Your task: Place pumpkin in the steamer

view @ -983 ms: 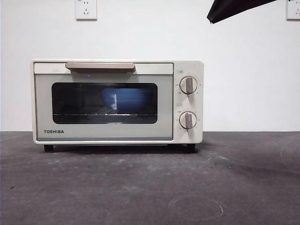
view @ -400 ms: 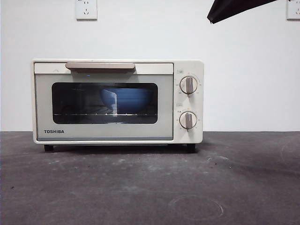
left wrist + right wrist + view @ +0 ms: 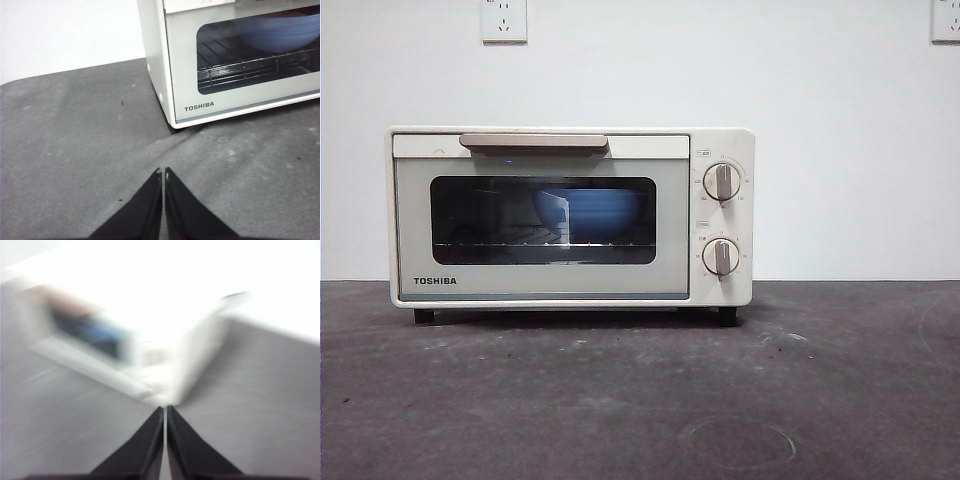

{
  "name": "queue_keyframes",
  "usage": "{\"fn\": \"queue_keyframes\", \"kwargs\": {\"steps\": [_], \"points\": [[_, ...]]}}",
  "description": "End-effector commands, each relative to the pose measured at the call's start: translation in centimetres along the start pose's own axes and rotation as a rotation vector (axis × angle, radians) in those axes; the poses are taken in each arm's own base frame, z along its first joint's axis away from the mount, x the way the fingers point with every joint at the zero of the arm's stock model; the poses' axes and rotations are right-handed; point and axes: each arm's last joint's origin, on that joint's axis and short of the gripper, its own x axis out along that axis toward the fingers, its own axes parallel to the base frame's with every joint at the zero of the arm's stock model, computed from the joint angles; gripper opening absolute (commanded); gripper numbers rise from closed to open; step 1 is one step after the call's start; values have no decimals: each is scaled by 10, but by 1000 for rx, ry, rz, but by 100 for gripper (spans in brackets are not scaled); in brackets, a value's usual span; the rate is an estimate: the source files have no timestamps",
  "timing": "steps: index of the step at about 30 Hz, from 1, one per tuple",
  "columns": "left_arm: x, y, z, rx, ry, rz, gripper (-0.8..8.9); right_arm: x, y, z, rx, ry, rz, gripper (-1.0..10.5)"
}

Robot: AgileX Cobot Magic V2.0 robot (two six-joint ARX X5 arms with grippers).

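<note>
Pumpkin isn't visible in any view. Left gripper [image 3: 163, 172] hovers over the table [image 3: 75, 150], jaws pressed together, empty; right gripper [image 3: 165, 410] likewise, its view blurred. Beyond, the steamer [image 3: 570, 215] stands, door closed, blue bowl [image 3: 590, 215] on its rack.

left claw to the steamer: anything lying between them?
Nothing. In the left wrist view, only bare grey table runs from the shut left claw to the steamer.
</note>
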Motion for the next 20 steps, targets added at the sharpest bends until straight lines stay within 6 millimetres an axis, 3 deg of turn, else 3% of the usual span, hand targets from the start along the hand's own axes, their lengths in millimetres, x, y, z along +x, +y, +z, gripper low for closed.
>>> {"fn": "queue_keyframes", "kwargs": {"steps": [1, 11, 20], "points": [[2, 0, -5, 3, 7, 3, 19, -11, -10, -16, -6, -86, -149, 8], [2, 0, -5, 3, 7, 3, 19, -16, -20, -95, 48, -239, -386, 8], [2, 0, -5, 3, 7, 3, 19, -4, -21, -146, 81, -221, -460, 8]]}}
